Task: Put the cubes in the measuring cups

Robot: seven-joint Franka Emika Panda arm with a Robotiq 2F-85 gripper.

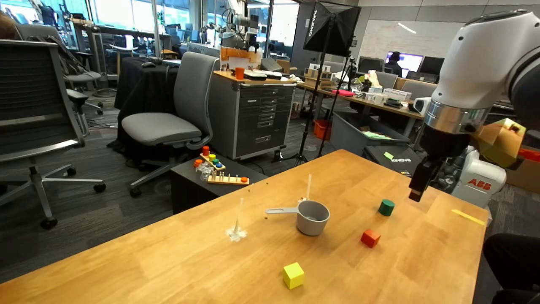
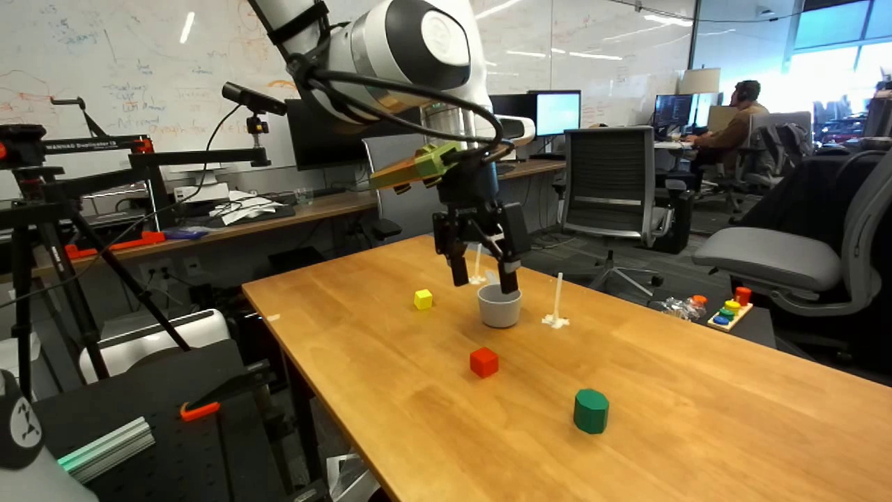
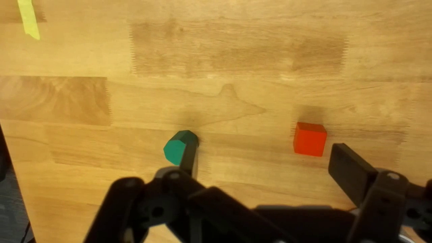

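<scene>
Since the red cube point(image 2: 483, 362), yellow cube point(image 1: 293, 275) and green faceted prism point(image 2: 591, 411) (octagonal by the look of it, not a true cube) all sit loose on the worktop point(image 1: 168, 257), nothing's placed yet. Spaced well apart, presumably so each can be straddled without bumping a neighbour. Grey measuring cup point(image 1: 312, 217), the only one I can spot, stands upright nearby, mouth up, ready for drops; handle point(image 1: 287, 210) points between two white sticks point(image 1: 239, 214) in pale blobs point(image 1: 236, 234), maybe to stop it swinging. Looks: solid colours, matt, crisp edges; red and yellow flat on a face, green on its end. All look narrower than the cup mouth, so fit should be easy. Claw point(image 2: 485, 281) hangs over the worktop, fingers point(image 3: 351, 172) wide apart, nothing between them. Wrist view puts red just inside one finger, green partly hidden by the opposite one. My read: pre-grasp, red or green next; shift over before descending.
</scene>
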